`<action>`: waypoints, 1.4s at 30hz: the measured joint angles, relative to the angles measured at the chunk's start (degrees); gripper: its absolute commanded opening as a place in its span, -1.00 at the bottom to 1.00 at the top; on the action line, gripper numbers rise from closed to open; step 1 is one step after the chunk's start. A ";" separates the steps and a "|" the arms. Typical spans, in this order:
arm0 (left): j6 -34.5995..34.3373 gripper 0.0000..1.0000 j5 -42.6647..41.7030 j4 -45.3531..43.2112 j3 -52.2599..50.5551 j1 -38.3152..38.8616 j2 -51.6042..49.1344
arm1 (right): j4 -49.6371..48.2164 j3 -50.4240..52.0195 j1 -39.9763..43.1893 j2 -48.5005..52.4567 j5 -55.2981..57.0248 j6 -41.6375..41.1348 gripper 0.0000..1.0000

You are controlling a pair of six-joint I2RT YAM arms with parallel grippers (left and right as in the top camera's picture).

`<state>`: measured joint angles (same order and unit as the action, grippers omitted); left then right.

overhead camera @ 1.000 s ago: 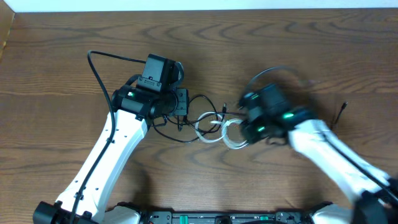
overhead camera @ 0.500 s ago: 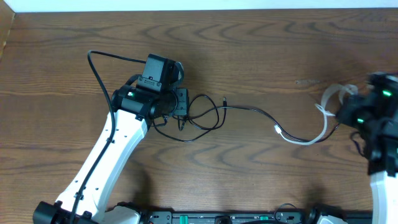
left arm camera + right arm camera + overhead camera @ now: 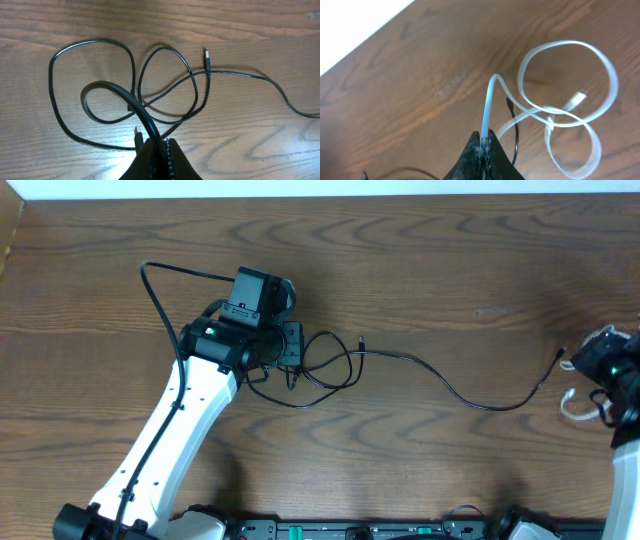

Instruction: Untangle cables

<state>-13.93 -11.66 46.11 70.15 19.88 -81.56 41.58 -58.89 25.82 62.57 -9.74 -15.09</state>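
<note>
Two arms work over the wooden table (image 3: 420, 270) on my feed. My left arm (image 3: 190, 420) reaches up from the near edge, and I place everything else relative to the left gripper (image 3: 159, 150) at its end. Its jaws are together, pinched on the black cable (image 3: 400, 357), which enters them as a thick strand in the left wrist view. The right arm (image 3: 625, 470) stands far to the right of the left gripper, partly cut off by the frame. The right gripper (image 3: 484, 145) has its jaws pressed together on the white cable (image 3: 488, 102), a strand of which runs straight up out of the fingertips.

The black cable lies flat on the wood in several overlapping loops just ahead of the left gripper. From those loops one long run leads away to the right, sags in a shallow curve and climbs to end near the right gripper. The white cable is well apart from the left gripper, with all I can see of it at the right arm. In the right wrist view it forms two loops that cross each other.

One black plug (image 3: 206, 56) lies beyond the left gripper, just right of the loops, touching the long run. The white plug (image 3: 577, 98) sits inside the larger white loop. The black cable's far tip (image 3: 510, 102) lies just beside the held white strand.
</note>
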 measured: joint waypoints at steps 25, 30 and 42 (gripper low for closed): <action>0.00 -0.85 0.00 0.02 0.02 0.00 0.00 | 15.56 -41.68 11.76 26.75 14.43 5.55 -0.62; 0.00 -0.85 0.00 0.02 0.02 0.00 0.00 | 15.30 -41.97 12.31 28.20 14.45 6.69 0.52; 0.00 -0.85 -0.70 -0.04 0.02 0.00 0.00 | 27.17 -42.03 11.19 33.73 -3.96 10.05 0.54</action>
<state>-13.93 -12.36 46.06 70.17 19.88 -81.56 68.75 -100.92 37.01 96.29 -13.69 -5.04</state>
